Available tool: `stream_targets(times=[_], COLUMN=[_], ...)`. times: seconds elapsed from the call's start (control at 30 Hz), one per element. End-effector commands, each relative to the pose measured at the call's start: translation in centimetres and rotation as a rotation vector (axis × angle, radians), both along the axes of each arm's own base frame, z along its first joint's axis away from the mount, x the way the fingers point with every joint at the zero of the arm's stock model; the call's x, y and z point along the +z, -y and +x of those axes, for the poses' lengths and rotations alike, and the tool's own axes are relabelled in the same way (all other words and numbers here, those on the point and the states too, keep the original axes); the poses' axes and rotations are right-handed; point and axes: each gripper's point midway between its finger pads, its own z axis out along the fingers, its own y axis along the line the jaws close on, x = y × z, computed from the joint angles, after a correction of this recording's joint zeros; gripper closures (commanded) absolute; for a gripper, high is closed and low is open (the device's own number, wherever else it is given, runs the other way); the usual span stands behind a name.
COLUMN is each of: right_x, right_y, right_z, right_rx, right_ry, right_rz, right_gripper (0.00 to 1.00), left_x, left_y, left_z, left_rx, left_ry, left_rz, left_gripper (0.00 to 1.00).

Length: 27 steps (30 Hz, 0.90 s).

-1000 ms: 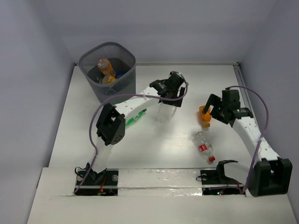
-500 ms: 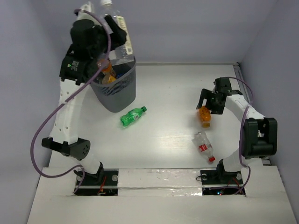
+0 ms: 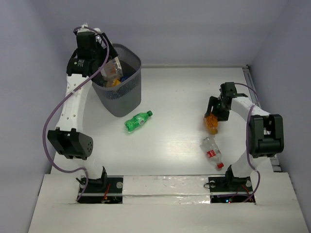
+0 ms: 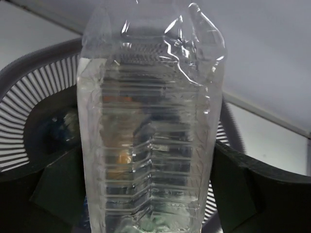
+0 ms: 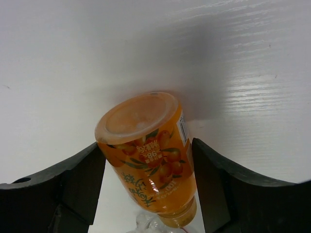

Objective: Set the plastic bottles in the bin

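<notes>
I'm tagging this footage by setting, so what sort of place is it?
Probably a robotics lab test cell: a plain white tabletop boxed in by blank pale walls, a white left arm and right arm bolted at its near edge, and a dark grey mesh bin.

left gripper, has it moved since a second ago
Yes. The left gripper has swung left and farther back, from right of the dark grey mesh bin to over its opening, carrying the clear plastic bottle.

Bright even light, soft shadows.
</notes>
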Motion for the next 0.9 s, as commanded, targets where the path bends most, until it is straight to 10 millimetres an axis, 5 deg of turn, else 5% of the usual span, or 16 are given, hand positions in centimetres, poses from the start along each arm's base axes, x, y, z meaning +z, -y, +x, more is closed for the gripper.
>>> stream_targets(times=[0.0,0.2,0.33,0.47,0.57,0.6,0.7,0.73,0.77,0.8,0.83,0.87], right_x=[3.5,10.4,16.9,25.8,30.5,34.2,37.5,40.9,39.9,41.3,45.5,43.6], right_y=[0.4,-0.4,-4.3,-12.2,-17.1,-19.9,-24.5,-26.6,-28.8,-30.3,-32.4,-35.1], right_z=[3.1,4.4,4.0,2.8,2.0,1.2,2.0,1.1,2.6,2.7,1.3,3.6], right_rx=[-0.015,-0.025,0.026,0.172,0.224,0.265,0.282,0.318,0.310,0.307,0.341,0.309], right_ry=[0.146,0.317,0.477,0.655,0.716,0.777,0.813,0.857,0.826,0.834,0.892,0.859], right_rz=[-0.016,0.040,0.221,0.426,0.551,0.641,0.760,0.819,0.830,0.883,0.959,0.955], right_gripper=[0.34,0.35,0.35,0.34,0.34,0.34,0.33,0.33,0.33,0.33,0.33,0.33], left_x=[1.7,3.0,4.9,6.8,8.2,8.8,10.3,11.0,11.7,12.3,12.7,13.1], left_y=[-1.6,-1.7,-1.9,-2.1,-1.9,-1.8,-1.1,-0.9,-0.5,-0.1,-0.1,0.0], left_z=[0.0,-1.3,-3.3,-5.5,-7.7,-8.9,-10.3,-11.2,-11.7,-12.6,-12.9,-13.2], left_rx=[0.050,0.046,0.060,0.071,0.068,0.060,0.041,0.031,0.023,0.001,0.000,0.003], left_ry=[0.073,0.097,0.142,0.204,0.252,0.273,0.321,0.343,0.364,0.381,0.392,0.403], left_rz=[0.058,0.054,0.030,-0.007,-0.056,-0.073,-0.153,-0.178,-0.224,-0.250,-0.267,-0.288], left_gripper=[0.10,0.01,0.01,0.02,0.03,0.05,0.07,0.08,0.08,0.09,0.10,0.10])
